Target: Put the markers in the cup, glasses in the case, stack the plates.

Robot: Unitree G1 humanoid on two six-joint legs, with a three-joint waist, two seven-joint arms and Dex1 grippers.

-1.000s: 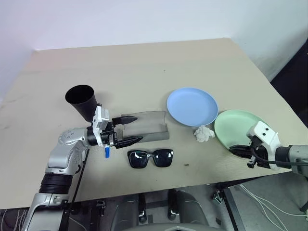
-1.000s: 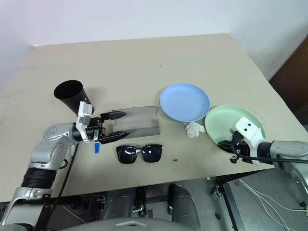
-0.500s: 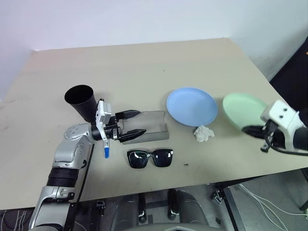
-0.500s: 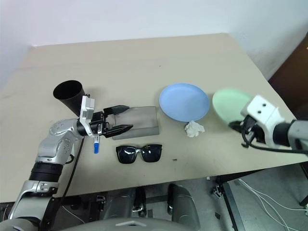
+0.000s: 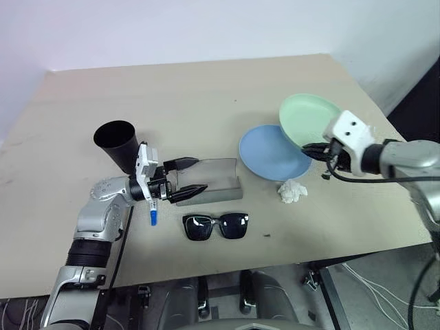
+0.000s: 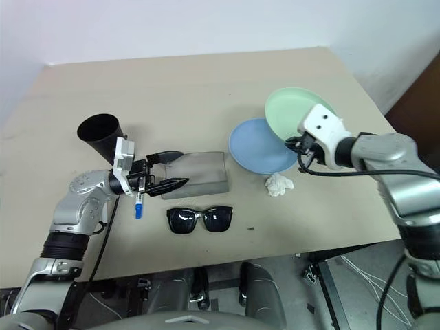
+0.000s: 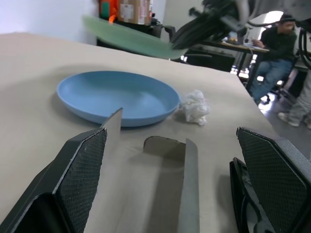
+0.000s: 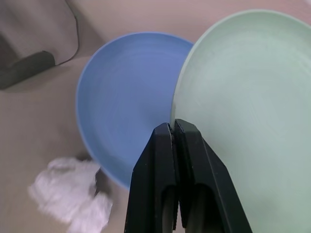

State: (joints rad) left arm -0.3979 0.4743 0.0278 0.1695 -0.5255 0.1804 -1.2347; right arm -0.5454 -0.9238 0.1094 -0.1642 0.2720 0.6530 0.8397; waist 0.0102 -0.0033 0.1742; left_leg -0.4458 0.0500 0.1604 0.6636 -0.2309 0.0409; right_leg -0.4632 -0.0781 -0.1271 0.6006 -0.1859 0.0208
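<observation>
Two black fingers of the right gripper [image 8: 173, 127] were pressed together on the rim of the mint green plate [image 5: 309, 118], pinching its near edge. The plate hung in the air, tilted, its far side raised, and it overlapped the far right part of the light blue plate [image 5: 269, 151], which lay flat on the table [image 5: 206, 89]. The right arm reached in from the table's right edge, forearm roughly level, wrist angled toward the left and slightly down. Just in front of the blue plate sat a crumpled white tissue [image 5: 291, 190].

The left gripper [image 5: 184, 175] stood wide open with nothing between its fingers, pointing level toward the right across the table. Its fingers straddled the left end of the grey case [image 5: 210, 181], whose long axis ran left to right; whether they touched it I could not tell. The left forearm came up from the near edge, elbow bent outward.

Behind that wrist the black cup [image 5: 117, 143] stood with its mouth tipped toward the far left. A marker with a blue cap [image 5: 152, 215] lay just beside the wrist, pointing toward the near edge. The sunglasses [image 5: 216, 225] lay in front of the case, lenses toward the near edge, long axis left to right. No writing was readable on anything.
</observation>
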